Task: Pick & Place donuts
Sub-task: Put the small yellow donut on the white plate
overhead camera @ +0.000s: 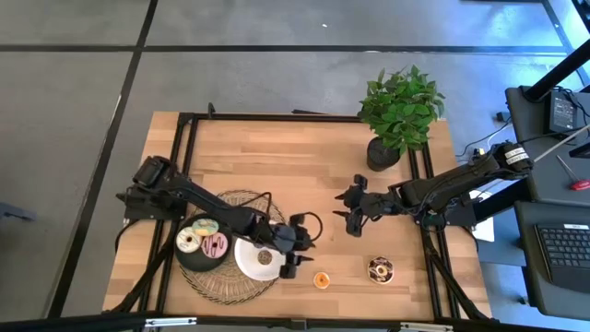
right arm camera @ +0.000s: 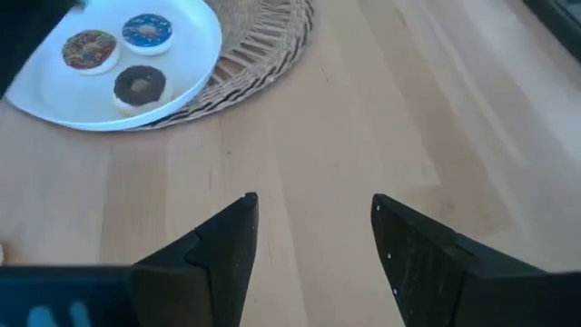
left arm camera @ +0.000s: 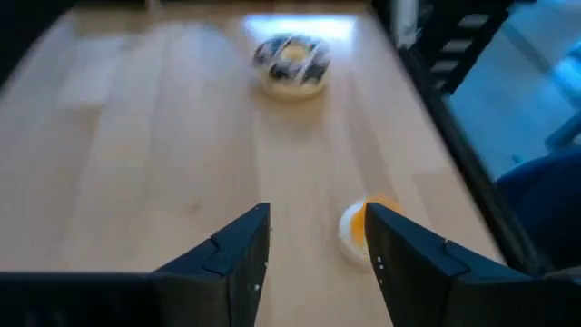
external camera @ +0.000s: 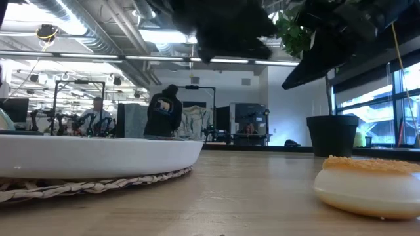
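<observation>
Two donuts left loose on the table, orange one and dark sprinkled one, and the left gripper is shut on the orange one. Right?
Not quite. The left gripper is open and empty; its fingers stand apart above the table, with the orange donut lying loose just beyond them, as the left wrist view shows. The rest holds: it and the dark sprinkled donut are still loose.
</observation>
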Motion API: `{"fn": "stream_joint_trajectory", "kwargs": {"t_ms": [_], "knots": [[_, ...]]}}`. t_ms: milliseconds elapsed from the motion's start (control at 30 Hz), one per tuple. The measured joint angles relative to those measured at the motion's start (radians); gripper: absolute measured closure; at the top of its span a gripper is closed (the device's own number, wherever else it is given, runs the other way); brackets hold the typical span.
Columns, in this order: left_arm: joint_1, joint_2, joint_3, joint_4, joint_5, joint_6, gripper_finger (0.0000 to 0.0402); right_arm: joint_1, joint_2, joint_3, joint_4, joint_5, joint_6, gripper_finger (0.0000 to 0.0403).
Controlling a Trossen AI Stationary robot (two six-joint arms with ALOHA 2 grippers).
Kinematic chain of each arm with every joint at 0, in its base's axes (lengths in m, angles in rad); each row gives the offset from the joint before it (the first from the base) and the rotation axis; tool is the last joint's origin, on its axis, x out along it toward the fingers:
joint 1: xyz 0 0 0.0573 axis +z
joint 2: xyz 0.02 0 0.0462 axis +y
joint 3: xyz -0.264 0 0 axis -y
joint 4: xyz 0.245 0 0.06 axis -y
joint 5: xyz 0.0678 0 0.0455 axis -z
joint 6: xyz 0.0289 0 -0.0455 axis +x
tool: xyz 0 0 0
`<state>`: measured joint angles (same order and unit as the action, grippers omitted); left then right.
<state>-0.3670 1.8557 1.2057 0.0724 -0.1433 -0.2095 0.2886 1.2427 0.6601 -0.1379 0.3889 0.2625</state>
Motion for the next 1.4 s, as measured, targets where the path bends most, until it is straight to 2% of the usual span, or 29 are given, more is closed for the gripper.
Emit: {"fn": "stream_joint_trajectory", "kwargs": {"t_ms": [133,367,700,967,1100,1200,1400], "knots": [[-0.006,0.059,0.002,0.092,0.014,0.02,0.0232,0.0,0.0,0.0,-0.007,0.002,0.041,0.0186],[-0.005,0.129,0.001,0.1,0.01,-0.007,0.0244,0.0,0.0,0.0,-0.031,0.01,0.066,0.0186],[-0.011,0.161,0.002,0.231,0.075,-0.012,0.0256,0.0,0.0,0.0,-0.153,0.011,0.152,0.0186],[-0.039,0.177,0.006,0.267,0.05,-0.012,0.0257,0.0,0.0,0.0,-0.143,0.068,0.119,0.0186],[-0.042,0.231,0.051,0.266,0.037,0.0,0.0256,0.0,0.0,0.0,-0.139,0.088,0.119,0.0186],[-0.04,0.288,0.114,0.257,0.067,0.014,0.0256,0.0,0.0,0.0,-0.136,0.089,0.121,0.0186],[-0.037,0.354,0.224,0.055,0.05,0.019,0.0256,0.0,0.0,0.0,-0.135,0.089,0.122,0.0186]]}}
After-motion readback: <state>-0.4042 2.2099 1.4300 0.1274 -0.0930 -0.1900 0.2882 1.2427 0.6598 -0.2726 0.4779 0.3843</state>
